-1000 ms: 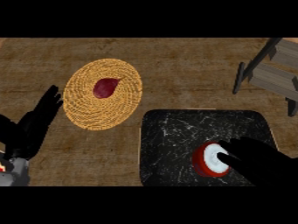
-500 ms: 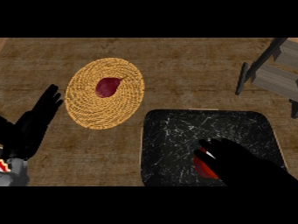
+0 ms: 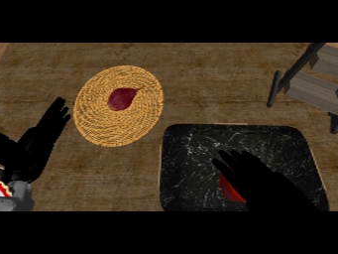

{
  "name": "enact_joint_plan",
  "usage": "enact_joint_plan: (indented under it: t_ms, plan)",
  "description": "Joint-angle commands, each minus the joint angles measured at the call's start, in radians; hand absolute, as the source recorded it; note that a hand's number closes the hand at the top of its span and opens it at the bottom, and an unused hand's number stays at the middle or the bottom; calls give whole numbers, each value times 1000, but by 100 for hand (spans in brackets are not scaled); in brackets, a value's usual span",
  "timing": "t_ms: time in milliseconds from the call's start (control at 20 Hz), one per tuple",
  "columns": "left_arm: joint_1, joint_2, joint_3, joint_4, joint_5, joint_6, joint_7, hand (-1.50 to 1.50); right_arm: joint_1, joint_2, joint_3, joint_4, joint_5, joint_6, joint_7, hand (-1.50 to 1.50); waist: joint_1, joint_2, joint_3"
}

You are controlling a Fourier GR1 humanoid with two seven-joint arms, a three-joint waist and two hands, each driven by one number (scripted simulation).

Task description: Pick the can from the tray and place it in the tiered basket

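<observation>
The right hand point(image 3: 274, 191) lies on top of the can point(image 3: 228, 189). The can is on the black tray point(image 3: 193, 154), low down and near the middle of it. Only a thin red bit of the can peeks out at the left side of the hand. The rest is hidden under the black hand. I cannot tell if this hand grips the can or just covers it.

The left hand point(image 3: 28, 149) rests at the left side of the counter point(image 3: 215, 79). Its fingers point(image 3: 54, 116) are straight and a little apart, and they point up. They hold nothing.

Just to the right of those fingers is a round woven plate point(image 3: 105, 126). A small dark red thing point(image 3: 124, 98) lies on the plate, above its middle. The plate's lower right edge comes close to the tray's top left corner.

The tiered basket point(image 3: 314, 82) stands far to the right of the left fingers, up in the top right corner. It is grey with dark legs. It is well apart from the can, past the tray's top right corner.
</observation>
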Motion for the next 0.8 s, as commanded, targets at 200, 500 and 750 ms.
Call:
enact_joint_plan:
  t_ms: [200,500,750]
  plan:
    - [-78,-35,37,122,-32,-42,-32,0,95,20,42,218,257,-236,-228,-150,-6,1,0]
    - [13,-19,85,-28,-17,-94,30,0,16,62,-86,259,266,-162,-280,-150,2,0,0]
    - [26,-80,45,-12,-90,-47,-5,0,49,72,-52,296,241,-47,-275,150,3,0,0]
